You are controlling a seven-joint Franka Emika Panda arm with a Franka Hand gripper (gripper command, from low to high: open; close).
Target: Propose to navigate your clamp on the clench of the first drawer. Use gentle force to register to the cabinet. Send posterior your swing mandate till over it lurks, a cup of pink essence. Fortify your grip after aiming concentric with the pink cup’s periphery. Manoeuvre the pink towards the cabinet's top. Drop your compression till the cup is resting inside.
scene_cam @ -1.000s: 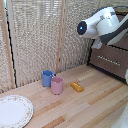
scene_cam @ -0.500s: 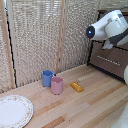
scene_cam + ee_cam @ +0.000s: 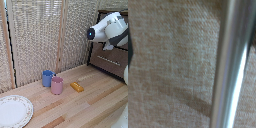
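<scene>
Two cups stand together on the wooden table towards the exterior view's left, past the patterned plate: the blue mug and, touching or nearly touching it, the pink cup, upright and untouched, well apart from my arm. Just beyond them lies a small orange block. At the exterior view's right my white arm is raised against the cabinet, I judge so as to work the handle of the first drawer before I go for the cup. That view hides my clamp behind the arm's bulk, so I cannot tell how wide its fingers stand or whether they grip anything. My wrist view gives what the other cannot: a silver bar, very likely the clench, blurred and very close, crossing a woven tan surface. It shows neither cup.
</scene>
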